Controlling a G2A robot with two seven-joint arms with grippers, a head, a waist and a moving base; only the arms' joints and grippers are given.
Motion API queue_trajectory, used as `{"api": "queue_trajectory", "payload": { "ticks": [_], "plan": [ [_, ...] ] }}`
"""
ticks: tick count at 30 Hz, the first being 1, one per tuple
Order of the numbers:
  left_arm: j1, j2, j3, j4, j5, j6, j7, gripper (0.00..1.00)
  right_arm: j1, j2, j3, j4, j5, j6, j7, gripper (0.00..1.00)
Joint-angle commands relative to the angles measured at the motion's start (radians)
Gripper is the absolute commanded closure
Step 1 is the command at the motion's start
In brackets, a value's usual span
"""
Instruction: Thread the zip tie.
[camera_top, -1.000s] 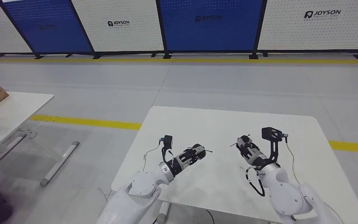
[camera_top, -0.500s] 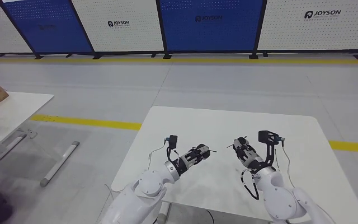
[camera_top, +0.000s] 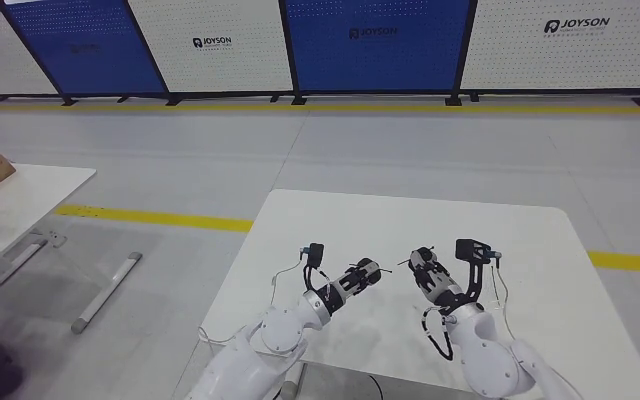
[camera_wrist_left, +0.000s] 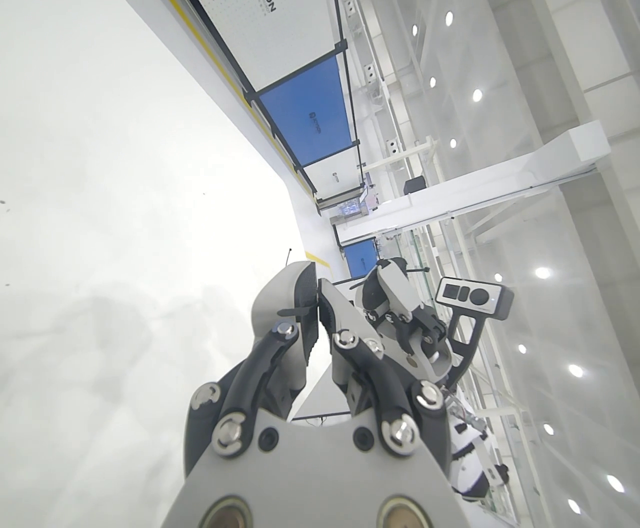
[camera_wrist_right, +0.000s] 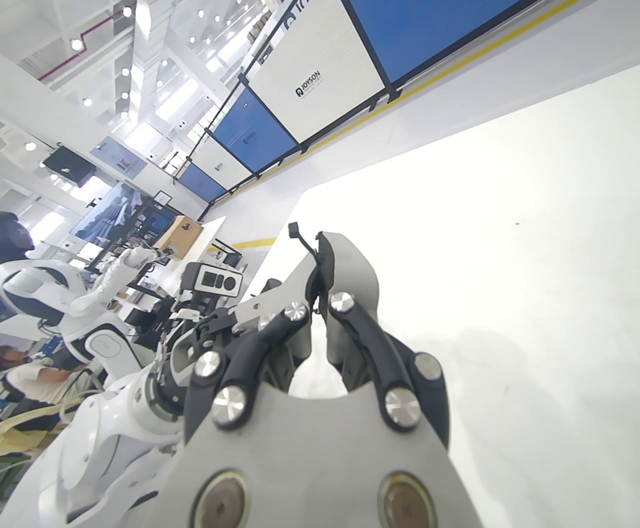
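Both grippers hover high over the front half of the white table, their tips facing each other a short gap apart. My left gripper is shut on a thin black zip tie; a short strip pokes out beside the fingers. My right gripper is shut on a black zip tie strip whose small square head sticks out past the fingertips. In the left wrist view the right gripper sits just beyond my left fingertips. Whether both hold one tie I cannot tell.
The table's front edge lies close under both arms, and its left edge is near the left arm. Another white table stands off to the left across the floor. Blue and white panels line the back.
Both grippers have moved toward each other over the table, and the gap between their tips has narrowed. Each stays shut on its black strip.
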Motion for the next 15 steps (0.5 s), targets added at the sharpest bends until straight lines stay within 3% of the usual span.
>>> {"api": "queue_trajectory", "payload": {
  "ticks": [1, 7, 9, 15],
  "plan": [
    [0.000, 0.000, 0.000, 0.000, 0.000, 0.000, 0.000, 1.00, 0.000, 0.000, 0.000, 0.000, 0.000, 0.000, 0.000, 1.00],
    [0.000, 0.000, 0.000, 0.000, 0.000, 0.000, 0.000, 1.00, -0.008, -0.010, -0.003, 0.013, 0.026, -0.002, -0.029, 1.00],
    [0.000, 0.000, 0.000, 0.000, 0.000, 0.000, 0.000, 1.00, 0.001, -0.017, -0.032, 0.028, -0.032, 0.033, -0.043, 1.00],
    [0.000, 0.000, 0.000, 0.000, 0.000, 0.000, 0.000, 1.00, 0.006, -0.021, -0.044, 0.033, -0.034, 0.033, -0.032, 1.00]
  ]
}}
